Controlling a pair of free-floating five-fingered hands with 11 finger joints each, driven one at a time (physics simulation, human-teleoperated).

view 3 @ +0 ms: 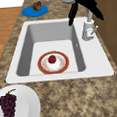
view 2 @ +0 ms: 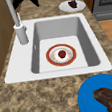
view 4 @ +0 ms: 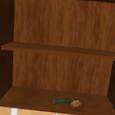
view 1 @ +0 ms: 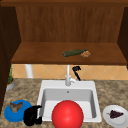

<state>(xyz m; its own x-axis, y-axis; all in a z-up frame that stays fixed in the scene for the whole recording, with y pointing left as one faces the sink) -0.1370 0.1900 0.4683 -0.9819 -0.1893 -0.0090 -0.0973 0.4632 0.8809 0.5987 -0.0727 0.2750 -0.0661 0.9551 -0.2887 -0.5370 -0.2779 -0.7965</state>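
Right hand (view 1: pixel 76 71) of mine hanging beside the grey faucet (view 1: pixel 67 76), fingers straight and spread, left hand (view 1: pixel 32 116) curled empty by the blue plate (view 1: pixel 10 115) on the counter (view 1: pixel 25 90).

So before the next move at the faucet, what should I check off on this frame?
1. Right hand free: fingers straight, holding nothing. Ok.
2. Right hand's contact with the faucet: it overlaps the neck in the right side view, but whether it touches is unclear. Cannot tell.
3. Left hand out of the way: at the sink's front-left corner beside the blue plate, far from the faucet. Ok.
4. Basin contents settled: red-rimmed plate lies flat on the sink floor with a red fruit on it. Ok.
5. Space under the spout: the plate sits low in mid-basin. Ok.
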